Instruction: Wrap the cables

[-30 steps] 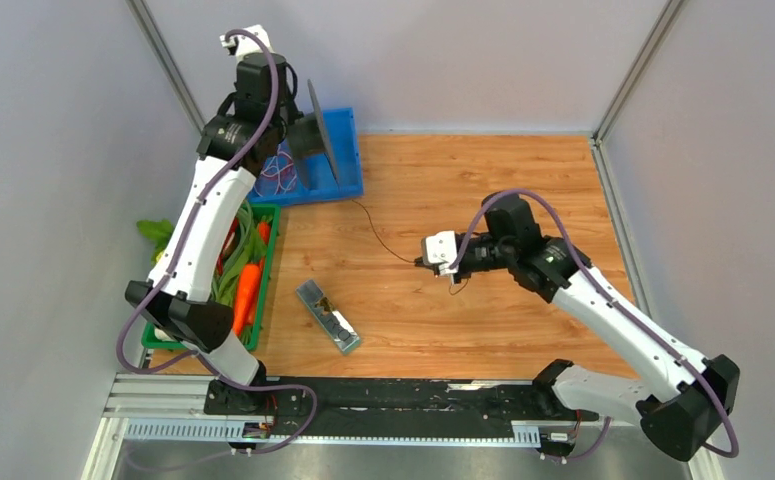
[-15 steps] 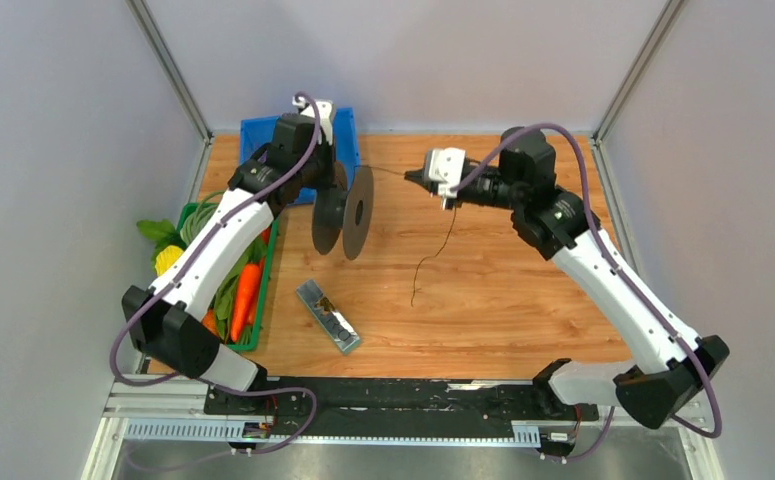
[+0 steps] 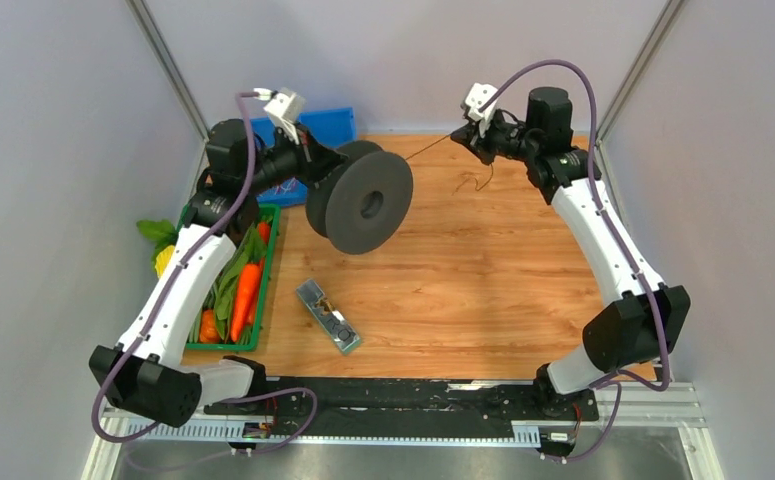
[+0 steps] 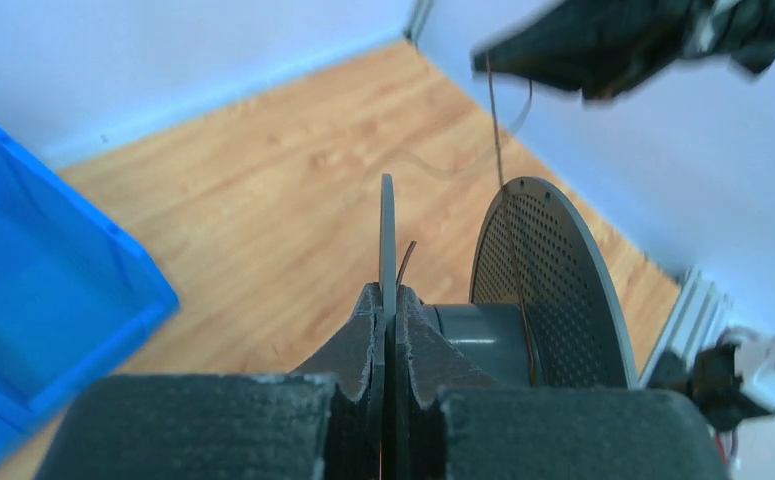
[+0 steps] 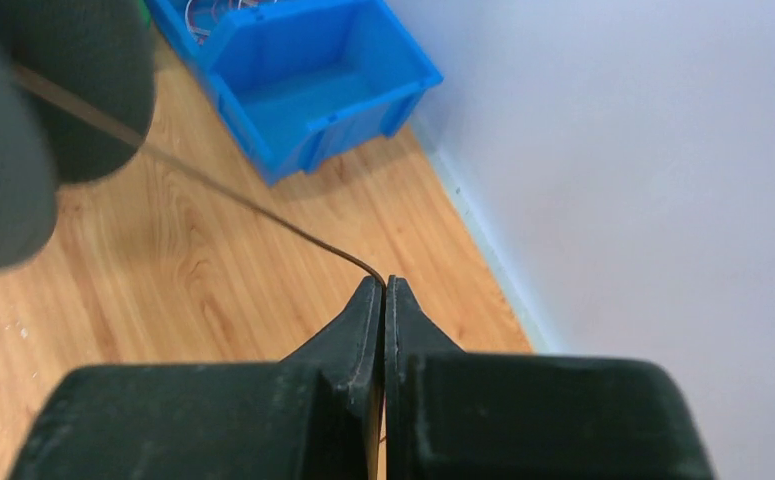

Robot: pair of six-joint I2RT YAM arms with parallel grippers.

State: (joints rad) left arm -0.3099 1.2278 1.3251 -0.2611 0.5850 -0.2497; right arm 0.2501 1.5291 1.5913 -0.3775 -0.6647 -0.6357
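Observation:
My left gripper (image 3: 315, 166) (image 4: 387, 300) is shut on one flange of a dark grey spool (image 3: 361, 202) (image 4: 548, 280) and holds it in the air over the table's back left. A thin black cable (image 3: 431, 147) (image 5: 223, 190) runs taut from the spool to my right gripper (image 3: 460, 139) (image 5: 384, 285), which is shut on it high near the back wall. The cable's loose end (image 3: 481, 180) hangs below the right gripper. In the left wrist view the cable (image 4: 498, 150) comes down onto the spool's hub.
A blue bin (image 3: 325, 125) (image 5: 303, 70) with thin wires stands at the back left. A green tray (image 3: 261, 290) of carrots and greens sits along the left edge. A small flat rectangular object (image 3: 328, 316) lies at the table's front middle.
The left arm swung the spool from edge-on to facing the camera and to the right. The right gripper rose toward the back wall, pulling the cable off the table and taut.

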